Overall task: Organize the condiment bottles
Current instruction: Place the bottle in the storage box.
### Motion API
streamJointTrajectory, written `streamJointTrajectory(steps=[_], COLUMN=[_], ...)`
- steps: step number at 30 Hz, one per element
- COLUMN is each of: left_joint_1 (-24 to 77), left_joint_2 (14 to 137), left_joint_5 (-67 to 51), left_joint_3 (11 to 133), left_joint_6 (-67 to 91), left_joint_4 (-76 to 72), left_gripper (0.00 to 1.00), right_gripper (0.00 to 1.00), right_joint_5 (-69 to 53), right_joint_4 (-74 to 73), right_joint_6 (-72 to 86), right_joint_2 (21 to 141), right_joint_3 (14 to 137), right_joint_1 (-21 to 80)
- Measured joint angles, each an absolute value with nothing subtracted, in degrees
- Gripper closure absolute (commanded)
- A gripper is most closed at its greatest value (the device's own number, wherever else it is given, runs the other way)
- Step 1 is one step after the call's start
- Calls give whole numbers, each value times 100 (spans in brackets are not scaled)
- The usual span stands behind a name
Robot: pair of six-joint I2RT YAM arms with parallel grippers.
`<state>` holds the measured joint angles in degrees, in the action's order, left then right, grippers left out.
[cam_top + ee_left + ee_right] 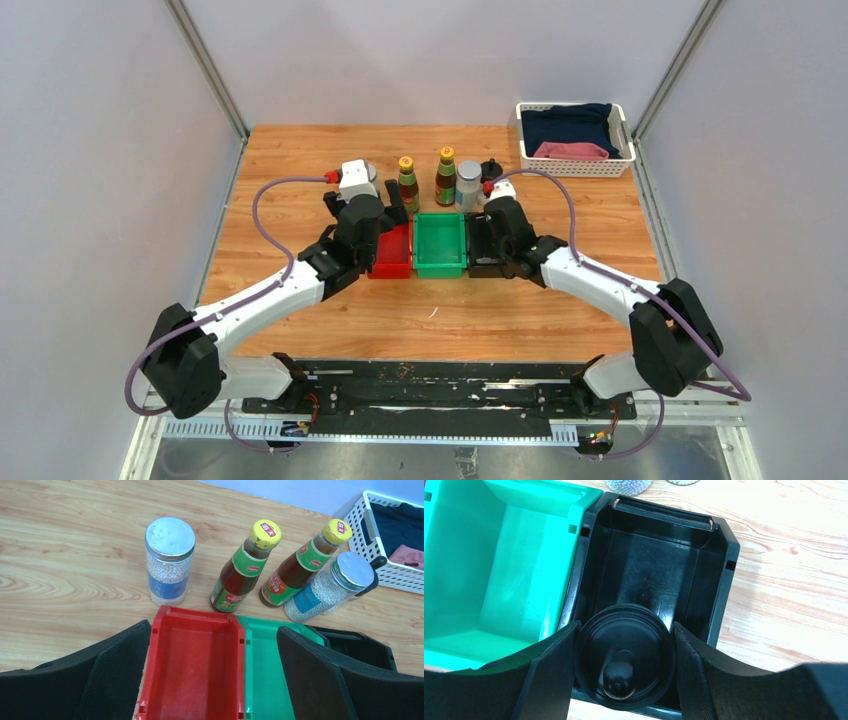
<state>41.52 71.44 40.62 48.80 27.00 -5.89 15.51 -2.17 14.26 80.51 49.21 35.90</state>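
My right gripper (624, 630) is shut on a black domed cap (624, 662) of a condiment bottle, held upright at the near end of the black bin (719, 580); the bottle's body is hidden under the cap. My left gripper (215, 680) stands open over the red bin (192, 665), nothing between its fingers. Beyond the bins stand a silver-lidded jar (169, 560), two brown bottles with yellow caps (245, 567) (305, 562) and a second silver-lidded jar (330, 587). Another black cap (491, 168) peeks out behind the right gripper (490, 235).
The red bin (392, 255), green bin (440, 245) and black bin (478, 262) sit side by side mid-table. A white basket (575, 165) holding folded cloth stands at the back right corner. Grey walls close in the table on three sides.
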Motion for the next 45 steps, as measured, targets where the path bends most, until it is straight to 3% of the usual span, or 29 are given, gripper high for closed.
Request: streamJointTrajectory(steps=[45], left_joint_1=[4219], left_joint_2=[7183], left_joint_5=[4101], left_joint_3=[4880], left_joint_6=[2705], left_joint_4=[-589], left_gripper=[0], right_gripper=[100], right_joint_5=[1664], right_joint_4=[-816], right_joint_6=[1822], right_joint_2=[8053], right_joint_3=[5127], right_joint_1=[3562])
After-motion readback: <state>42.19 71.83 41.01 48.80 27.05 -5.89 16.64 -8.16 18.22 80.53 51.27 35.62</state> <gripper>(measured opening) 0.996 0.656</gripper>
